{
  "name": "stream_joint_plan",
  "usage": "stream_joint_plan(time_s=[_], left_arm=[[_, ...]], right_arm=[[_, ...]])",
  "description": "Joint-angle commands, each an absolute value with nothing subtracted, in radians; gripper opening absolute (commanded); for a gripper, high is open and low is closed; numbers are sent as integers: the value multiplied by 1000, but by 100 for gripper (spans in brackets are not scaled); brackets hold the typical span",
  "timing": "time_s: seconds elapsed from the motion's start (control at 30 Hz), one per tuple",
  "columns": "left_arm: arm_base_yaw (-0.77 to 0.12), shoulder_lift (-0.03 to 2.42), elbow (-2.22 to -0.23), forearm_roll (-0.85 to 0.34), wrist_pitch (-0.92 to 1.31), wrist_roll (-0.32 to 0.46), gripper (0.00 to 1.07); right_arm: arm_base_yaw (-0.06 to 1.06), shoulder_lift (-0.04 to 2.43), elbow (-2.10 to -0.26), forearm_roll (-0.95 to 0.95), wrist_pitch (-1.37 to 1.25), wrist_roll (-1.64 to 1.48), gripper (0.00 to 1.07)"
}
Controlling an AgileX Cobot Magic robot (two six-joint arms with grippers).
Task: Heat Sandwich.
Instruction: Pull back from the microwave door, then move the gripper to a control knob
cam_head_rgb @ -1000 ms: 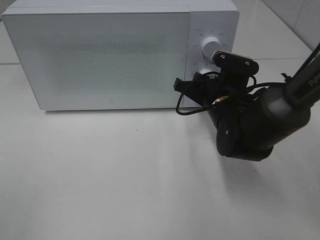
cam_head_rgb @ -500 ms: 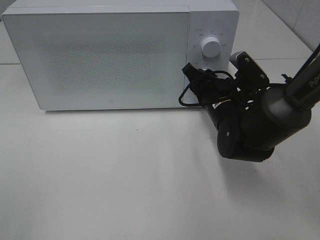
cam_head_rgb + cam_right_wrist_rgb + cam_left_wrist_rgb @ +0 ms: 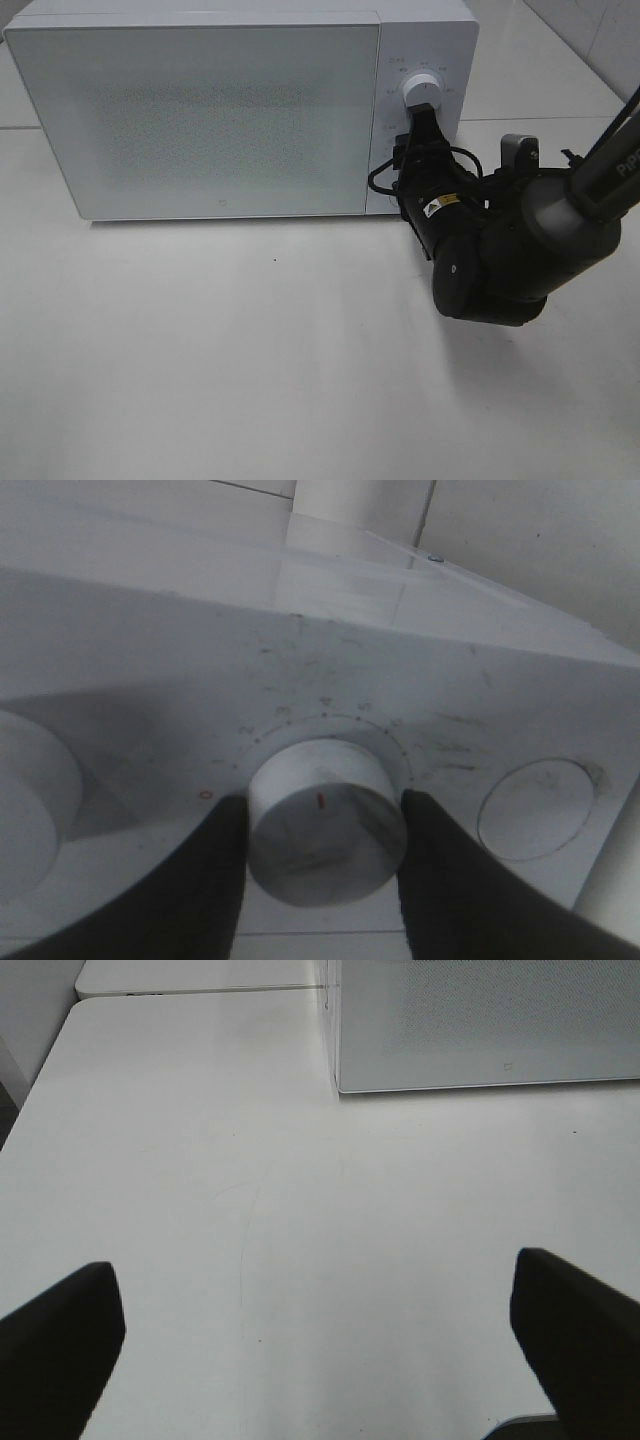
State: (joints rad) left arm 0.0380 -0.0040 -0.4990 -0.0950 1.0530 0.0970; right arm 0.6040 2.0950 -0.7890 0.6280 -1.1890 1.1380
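From what we can see, the microwave (image 3: 420,40) is smooth white plastic with a slight sheen. Its door (image 3: 200,120), filling the upper left of the overhead frame, looks like a frosted, finely speckled panel. Up close the knob (image 3: 322,825) is glossy white plastic, scuffed with grey smudges like the panel around it. The right gripper (image 3: 322,805) has matt black fingers (image 3: 195,880), and the left gripper (image 3: 312,1265) looks the same dull black. The arm housing (image 3: 520,250) is smooth black with a soft sheen, and the table (image 3: 250,350) is smooth matt white.
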Motion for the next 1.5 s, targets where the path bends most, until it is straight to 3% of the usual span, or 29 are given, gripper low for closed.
stream_joint_plan(time_s=[0.03,0.4,1.07,1.23,1.5], left_arm=[[40,-30,-495,-94,1039,92,101],[40,-30,-495,-94,1039,92,101],[40,-30,-495,-94,1039,92,101],[40,-30,-495,-94,1039,92,101],[40,-30,-495,-94,1039,92,101]], right_arm=[[593,2086,-809,678,-1356,1246,9],[593,2086,-809,726,-1347,1495,10],[593,2086,-809,723,-1355,1461,17],[593,2086,-809,725,-1355,1438,27],[593,2083,-802,747,-1355,1413,53]])
